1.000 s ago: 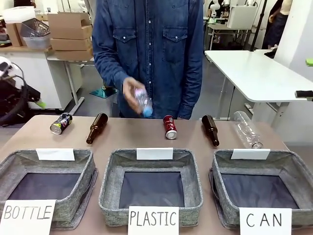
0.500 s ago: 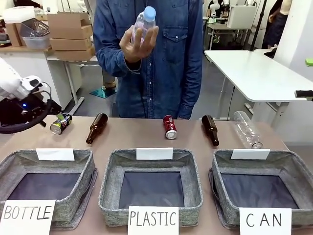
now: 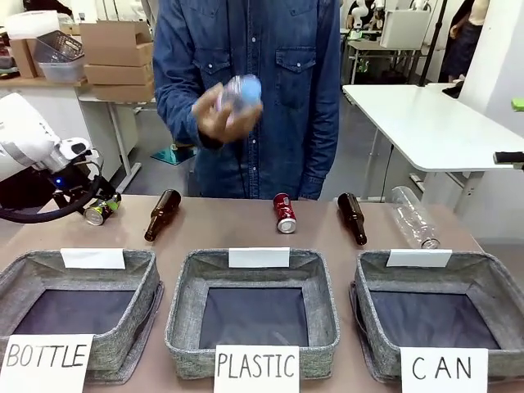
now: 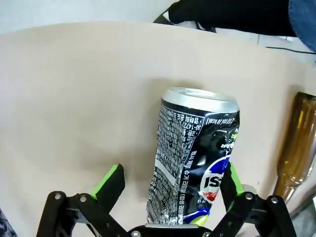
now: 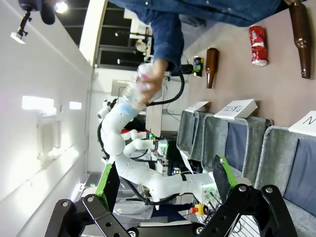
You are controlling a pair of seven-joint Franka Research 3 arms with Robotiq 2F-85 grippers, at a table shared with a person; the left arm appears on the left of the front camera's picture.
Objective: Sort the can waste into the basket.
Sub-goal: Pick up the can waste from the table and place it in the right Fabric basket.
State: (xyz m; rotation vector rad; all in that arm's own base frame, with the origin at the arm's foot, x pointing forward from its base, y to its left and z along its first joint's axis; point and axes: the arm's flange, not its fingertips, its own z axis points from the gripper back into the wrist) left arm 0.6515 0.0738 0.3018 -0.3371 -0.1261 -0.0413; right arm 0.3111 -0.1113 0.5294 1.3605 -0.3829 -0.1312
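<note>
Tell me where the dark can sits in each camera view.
Front view: dark can, far left on the table.
Left wrist view: centre, between the left gripper's open fingers.
Right wrist view: small, upper middle.
Shared landmark: the brown bottle lying beside it.

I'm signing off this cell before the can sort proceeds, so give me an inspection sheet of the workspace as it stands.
Surface: brown table, three baskets along its near edge.
Job's things: dark can lying far left; red can lying mid-table; CAN basket near right, no can in it yet.
Clutter: left brown bottle, right brown bottle and clear plastic bottle, all lying; BOTTLE basket; PLASTIC basket.
Grippers: left gripper open, fingers either side of the dark can; right gripper open, holding nothing.
Cables: black cable looped at the left wrist.
Surroundings: person across the table holding a blue-capped bottle; white table behind.
</note>
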